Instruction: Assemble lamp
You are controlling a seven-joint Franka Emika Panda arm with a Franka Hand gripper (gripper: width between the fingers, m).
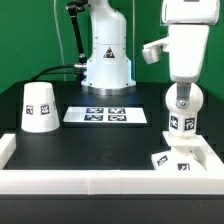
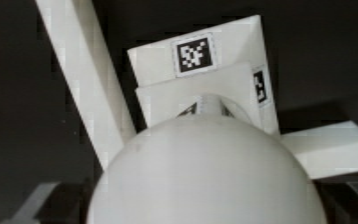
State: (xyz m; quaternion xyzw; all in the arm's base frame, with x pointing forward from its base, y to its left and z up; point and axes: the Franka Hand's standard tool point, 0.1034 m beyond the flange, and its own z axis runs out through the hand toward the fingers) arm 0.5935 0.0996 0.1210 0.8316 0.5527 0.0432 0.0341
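My gripper (image 1: 181, 92) is shut on the round white bulb (image 1: 181, 103) and holds it upright, stem down, with a tag on the stem. The bulb stands right over the small square base (image 1: 171, 160), which lies in the corner of the white frame at the exterior view's right. I cannot tell whether the stem touches the base. In the wrist view the bulb (image 2: 202, 165) fills the middle, and the tagged base (image 2: 197, 58) shows beyond it. The gripper (image 2: 197, 216) is in plain view above the bulb in the exterior view. The cone shade (image 1: 39, 106) stands apart at the exterior view's left.
The marker board (image 1: 107, 115) lies flat in the middle of the black table. A white frame wall (image 1: 100, 180) runs along the front edge and shows in the wrist view (image 2: 87, 75). The robot's white pedestal (image 1: 106, 55) stands at the back.
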